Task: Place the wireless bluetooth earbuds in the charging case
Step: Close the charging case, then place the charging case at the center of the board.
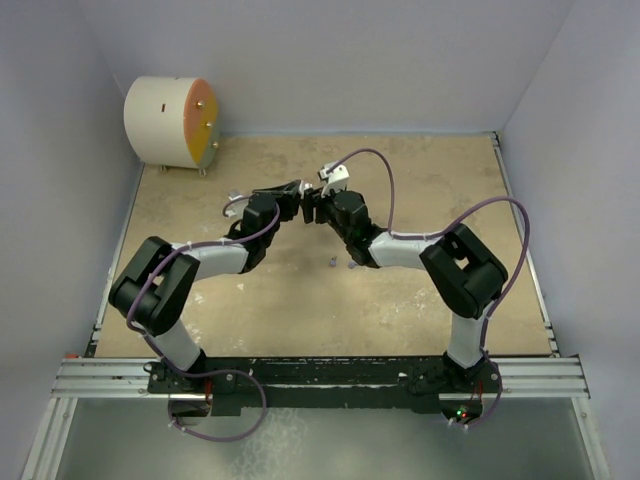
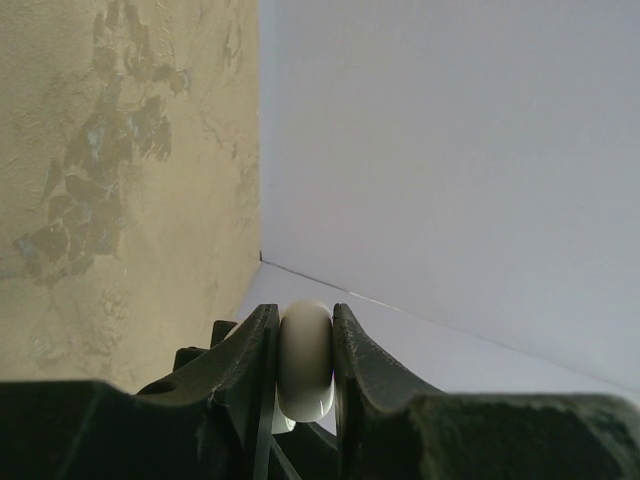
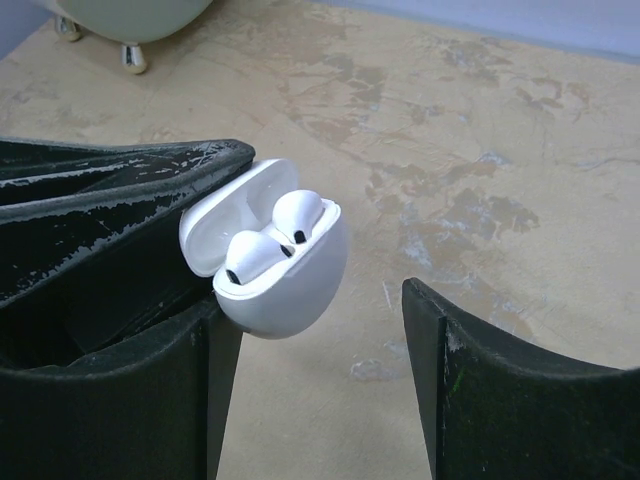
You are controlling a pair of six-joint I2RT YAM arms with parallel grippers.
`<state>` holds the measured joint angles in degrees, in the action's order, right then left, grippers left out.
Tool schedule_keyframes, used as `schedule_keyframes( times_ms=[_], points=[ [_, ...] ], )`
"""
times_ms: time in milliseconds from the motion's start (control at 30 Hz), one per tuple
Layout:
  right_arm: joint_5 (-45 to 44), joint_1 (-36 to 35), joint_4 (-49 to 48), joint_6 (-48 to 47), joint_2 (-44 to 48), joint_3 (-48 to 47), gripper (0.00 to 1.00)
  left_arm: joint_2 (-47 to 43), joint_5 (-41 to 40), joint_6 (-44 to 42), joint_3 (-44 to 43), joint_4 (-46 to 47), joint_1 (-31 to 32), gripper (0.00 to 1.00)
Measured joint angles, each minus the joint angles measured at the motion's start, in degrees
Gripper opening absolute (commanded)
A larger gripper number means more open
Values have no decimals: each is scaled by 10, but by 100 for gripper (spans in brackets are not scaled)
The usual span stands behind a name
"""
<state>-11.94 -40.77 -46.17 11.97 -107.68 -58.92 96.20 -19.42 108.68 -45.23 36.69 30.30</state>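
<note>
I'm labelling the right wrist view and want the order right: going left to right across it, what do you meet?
the left gripper's fingers → the open charging case they pinch, two earbuds inside → bare table → one of the right gripper's fingers, jaws apart.

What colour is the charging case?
Glossy white; the charging case shows best in the right wrist view.
</note>
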Motion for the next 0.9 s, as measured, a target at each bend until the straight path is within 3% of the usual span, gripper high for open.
schedule_keyframes(
  times_ms=[567,900],
  points=[
    [-67,0,-2,4,9,22,67,6,-2,6,-1,-3,-2,0],
    [-68,24,36,15,160,107,69,31,43,-109,-5,-24,-66,0]
  ],
)
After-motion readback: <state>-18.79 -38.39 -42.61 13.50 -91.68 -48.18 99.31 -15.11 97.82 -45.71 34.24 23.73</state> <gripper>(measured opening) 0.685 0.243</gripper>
